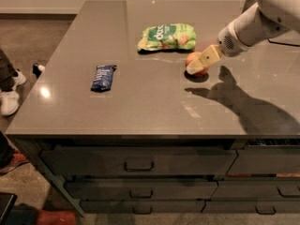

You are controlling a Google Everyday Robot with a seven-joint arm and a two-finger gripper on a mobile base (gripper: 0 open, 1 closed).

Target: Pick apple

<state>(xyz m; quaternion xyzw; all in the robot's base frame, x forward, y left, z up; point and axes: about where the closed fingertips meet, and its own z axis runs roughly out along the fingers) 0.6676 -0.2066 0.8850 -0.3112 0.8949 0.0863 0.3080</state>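
The apple [191,59] is a small orange-red fruit on the grey countertop [140,102], just below the right end of the green snack bag [167,36]. My gripper [197,68] reaches in from the upper right on a white arm [262,18]. Its tan tip lies across the apple's right side and hides part of the fruit. The apple rests on the counter.
A dark blue wrapped bar [102,77] lies at the left middle of the counter. Drawers with handles [138,165] run below the front edge. A person's white shoe [9,95] is on the floor at the left.
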